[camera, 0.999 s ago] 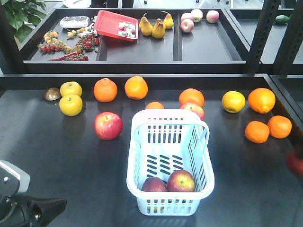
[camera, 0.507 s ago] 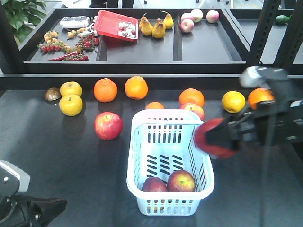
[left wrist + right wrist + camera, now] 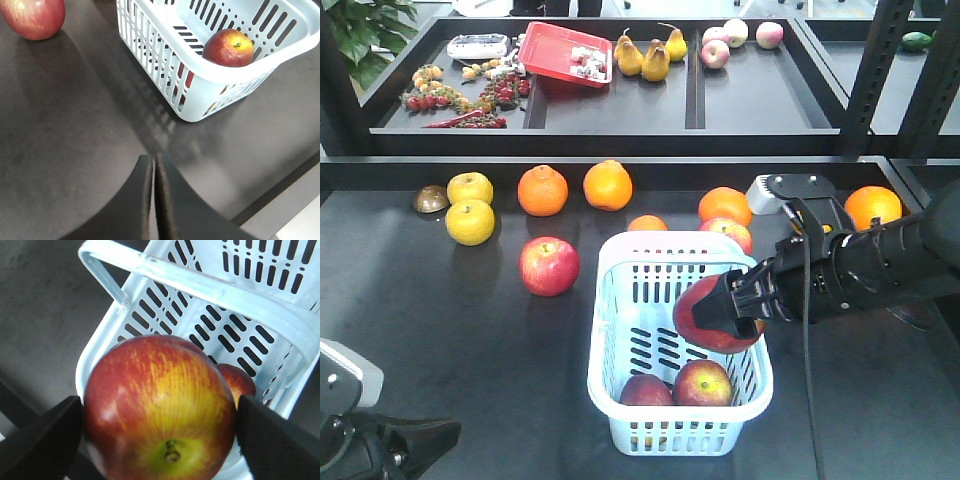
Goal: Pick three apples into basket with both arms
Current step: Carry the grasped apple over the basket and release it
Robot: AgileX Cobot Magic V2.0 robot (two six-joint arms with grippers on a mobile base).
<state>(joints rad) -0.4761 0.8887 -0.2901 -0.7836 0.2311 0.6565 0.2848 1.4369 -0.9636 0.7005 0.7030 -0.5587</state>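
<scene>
The right gripper (image 3: 725,318) clamps a glossy round red-yellow apple (image 3: 712,316) above the slotted plastic basket (image 3: 620,400), which holds two apples (image 3: 700,383) at its near end. The left gripper (image 3: 153,200) is pressed closed, empty, by the table's near edge.

I count one pale blue-white slotted plastic basket (image 3: 620,400). I make it five round red apples (image 3: 549,265): two inside the basket, one held over it, one to its left, one just behind it. Behind the basket I see five round orange citrus fruits (image 3: 542,190). Further left of it are two round yellow citrus fruits (image 3: 470,222). Far behind it are three yellow pears (image 3: 655,62) and three pale pink-yellow peaches (image 3: 715,52).
</scene>
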